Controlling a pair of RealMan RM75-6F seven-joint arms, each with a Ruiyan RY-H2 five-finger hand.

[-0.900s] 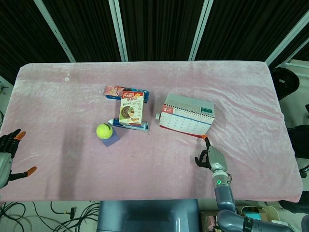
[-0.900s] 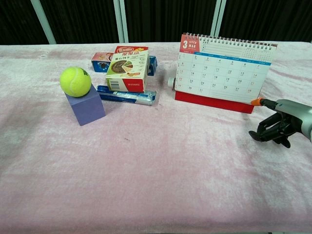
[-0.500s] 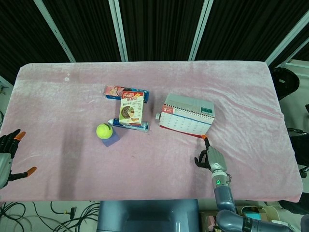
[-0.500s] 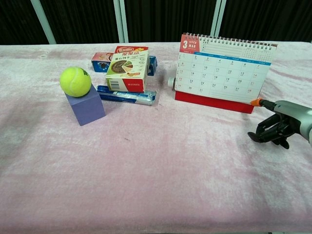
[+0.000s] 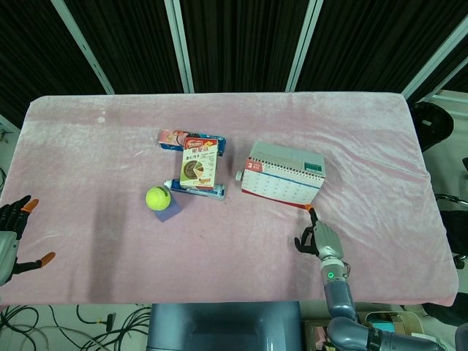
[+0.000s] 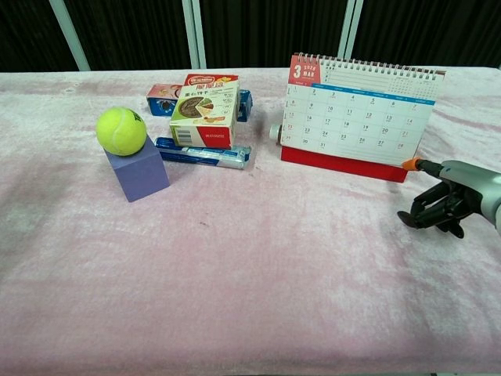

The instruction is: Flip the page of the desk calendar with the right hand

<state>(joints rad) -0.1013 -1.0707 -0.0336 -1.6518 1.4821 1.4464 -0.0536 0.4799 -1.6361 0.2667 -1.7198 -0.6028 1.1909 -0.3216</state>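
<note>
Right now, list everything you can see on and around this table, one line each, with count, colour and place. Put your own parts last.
desk calendar: one, white page on a red base, standing right of centre, showing month 3.
tennis ball: one, yellow-green, resting on the purple block.
purple block: one, left of centre.
snack box: one, red and cream, lying flat across the tube and the blue packet.
tube: one, blue and white, lying flat partly under the snack box.
blue packet: one, blue and pink, partly under the snack box.
tablecloth: one, pink, covering the table.
left hand: at the table's left edge, fingers apart, holding nothing.
right hand: near the calendar's lower right corner, one orange-tipped finger extended towards it, the others curled in, holding nothing.
</note>
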